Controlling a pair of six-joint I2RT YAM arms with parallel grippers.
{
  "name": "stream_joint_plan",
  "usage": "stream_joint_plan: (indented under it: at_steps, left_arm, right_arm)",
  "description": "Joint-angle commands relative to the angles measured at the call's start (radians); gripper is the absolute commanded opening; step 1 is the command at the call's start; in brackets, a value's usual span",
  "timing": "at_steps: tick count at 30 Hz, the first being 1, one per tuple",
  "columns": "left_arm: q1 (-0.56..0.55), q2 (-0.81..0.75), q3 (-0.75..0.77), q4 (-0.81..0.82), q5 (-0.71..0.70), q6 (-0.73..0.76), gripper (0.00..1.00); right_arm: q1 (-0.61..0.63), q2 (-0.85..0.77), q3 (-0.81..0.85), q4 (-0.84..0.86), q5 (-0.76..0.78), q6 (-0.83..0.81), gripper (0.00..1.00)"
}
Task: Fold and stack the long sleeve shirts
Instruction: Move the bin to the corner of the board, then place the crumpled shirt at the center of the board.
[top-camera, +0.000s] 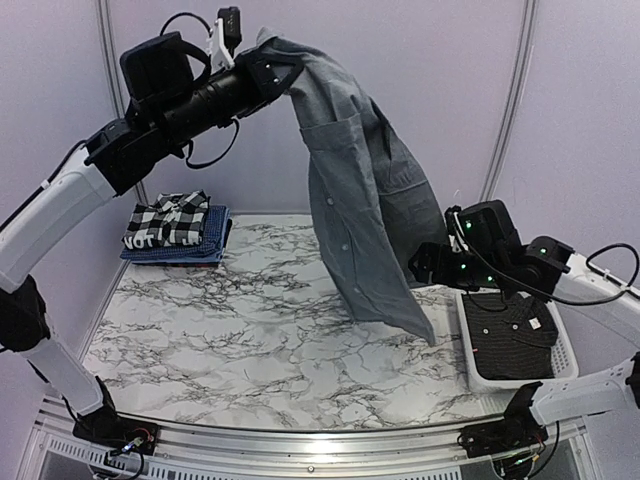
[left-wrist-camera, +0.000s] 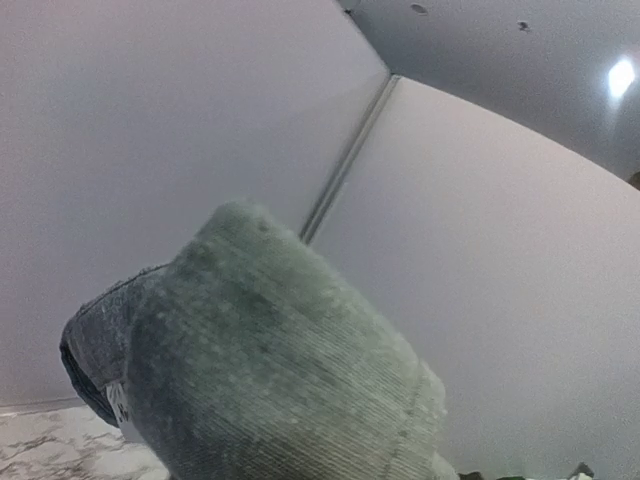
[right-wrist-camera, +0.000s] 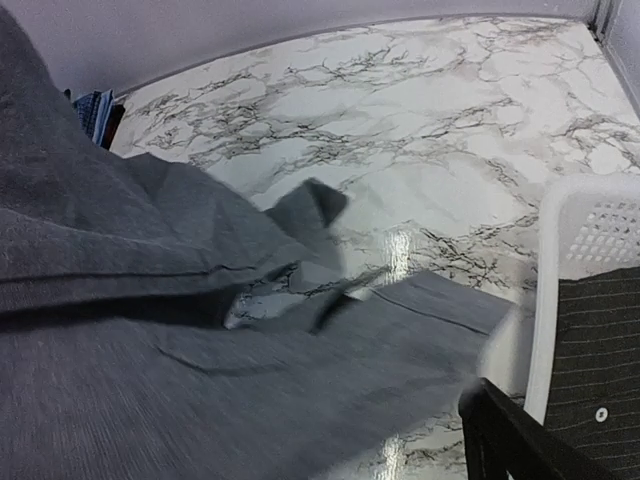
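Grey shirt (top-camera: 365, 200) hangs from left pincer (top-camera: 283, 72) (clamped tight).

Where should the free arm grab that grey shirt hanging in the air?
Probably the low dangling corner of the grey shirt, from the right, where the open right gripper sits. The left gripper pinches the top, so the cloth hangs long and its bottom edge is loose near the table.

Inventory: four shirts, one basket (top-camera: 468, 345), one table (top-camera: 250, 330), two arms.
Grey shirt (top-camera: 360, 200) upper centre; checked shirt (top-camera: 165, 222), blue shirt (top-camera: 180, 252) left; charcoal shirt (top-camera: 515, 330) lower right; left arm (top-camera: 55, 205), right arm (top-camera: 600, 290).
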Motion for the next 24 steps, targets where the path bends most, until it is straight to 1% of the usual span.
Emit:
stream_joint_plan:
  at_steps: [1,2,4,5,6,8,10,11,12,13,14,19,22,24]
  left_arm:
    - [0.223,0.015,-0.201,0.011,0.201,-0.204,0.0]
    - [0.273,0.04,-0.249,0.013,0.27,-0.235,0.01]
    - [0.369,0.108,-0.35,0.111,0.435,-0.282,0.17]
    - [0.412,0.154,-0.382,0.111,0.47,-0.288,0.33]
    - [0.437,0.182,-0.403,0.098,0.484,-0.277,0.45]
    - [0.461,0.198,-0.43,0.051,0.469,-0.233,0.62]
    - [0.464,0.166,-0.46,0.002,0.401,-0.182,0.8]
    - [0.464,0.142,-0.479,-0.023,0.382,-0.169,0.86]
    - [0.464,0.121,-0.499,-0.047,0.354,-0.157,0.9]
    - [0.464,0.102,-0.52,-0.084,0.315,-0.145,0.93]
    - [0.462,0.084,-0.53,-0.122,0.285,-0.139,0.94]
    - [0.413,-0.017,-0.727,-0.171,0.226,-0.156,0.93]
    - [0.315,-0.046,-0.798,-0.179,0.178,-0.175,0.9]
    - [0.216,-0.032,-0.824,-0.182,0.143,-0.195,0.85]
  right_arm:
    - [-0.009,0.092,0.038,0.076,0.007,-0.069,0.92]
    - [-0.013,0.119,0.041,0.093,0.0,-0.078,0.92]
    - [-0.018,0.192,0.05,0.129,-0.019,-0.099,0.92]
    - [-0.018,0.227,0.054,0.15,-0.025,-0.109,0.92]
    - [-0.019,0.261,0.062,0.16,-0.031,-0.117,0.92]
    - [-0.02,0.321,0.085,0.178,-0.036,-0.132,0.91]
    - [-0.02,0.368,0.095,0.201,-0.051,-0.156,0.92]
    - [-0.019,0.387,0.098,0.214,-0.055,-0.164,0.92]
    - [-0.019,0.409,0.101,0.225,-0.056,-0.185,0.91]
    - [-0.02,0.43,0.108,0.228,-0.057,-0.201,0.91]
    - [-0.021,0.454,0.116,0.229,-0.057,-0.22,0.91]
    - [-0.028,0.55,0.159,0.271,-0.113,-0.315,0.91]
    - [-0.044,0.624,0.204,0.259,-0.068,-0.352,0.92]
    - [-0.072,0.663,0.23,0.251,-0.097,-0.349,0.9]
